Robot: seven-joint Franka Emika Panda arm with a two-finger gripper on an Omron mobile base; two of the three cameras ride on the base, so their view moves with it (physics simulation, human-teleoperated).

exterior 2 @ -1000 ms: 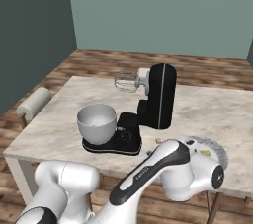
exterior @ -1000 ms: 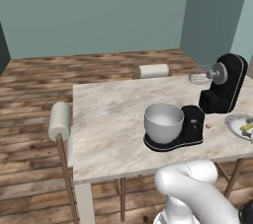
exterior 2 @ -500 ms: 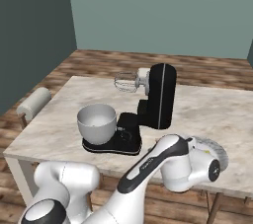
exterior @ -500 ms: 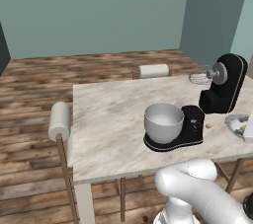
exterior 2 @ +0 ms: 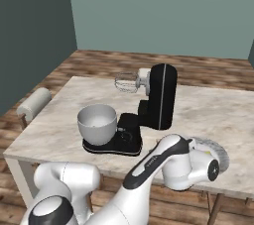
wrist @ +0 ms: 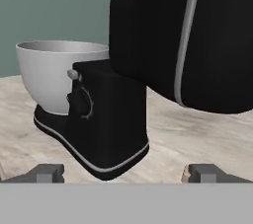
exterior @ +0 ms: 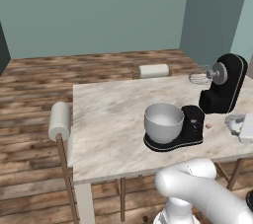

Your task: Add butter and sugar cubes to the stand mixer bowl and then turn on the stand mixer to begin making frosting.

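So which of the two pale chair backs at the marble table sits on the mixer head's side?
The cream padded chair back at the table's far edge, close to the glossy black stand mixer; the other chair back stands at the left end, beyond the round silver-grey metal bowl.

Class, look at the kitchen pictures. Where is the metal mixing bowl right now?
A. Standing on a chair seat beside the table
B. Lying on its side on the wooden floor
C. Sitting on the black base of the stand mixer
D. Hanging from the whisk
C: the stand mixer bowl sits upright on the flat base of the stand mixer, with the head tilted back and the whisk raised clear of it.
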